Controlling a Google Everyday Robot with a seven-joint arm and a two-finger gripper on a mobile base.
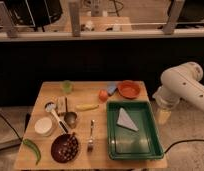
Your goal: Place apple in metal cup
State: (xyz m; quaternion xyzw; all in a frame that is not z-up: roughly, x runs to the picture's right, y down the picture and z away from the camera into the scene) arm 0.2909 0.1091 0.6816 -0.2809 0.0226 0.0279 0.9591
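Note:
The apple [103,95] is small, round and red-orange. It sits on the wooden table [95,160] at the back middle, just left of the orange bowl [128,89]. The metal cup [71,119] is a small grey steel cylinder standing upright left of the middle, nearer the front than the apple. My white arm [182,85] hangs past the table's right edge, bending down toward a pale segment [163,116]. My gripper is in view and holds nothing that I can see.
A green tray [133,130] with a pale triangular cloth [125,118] fills the right side. Also there: a green cup [67,86], banana [87,106], white bowl [45,126], dark bowl [64,148], fork [90,136], green pepper [32,150] and a white-handled utensil [56,116].

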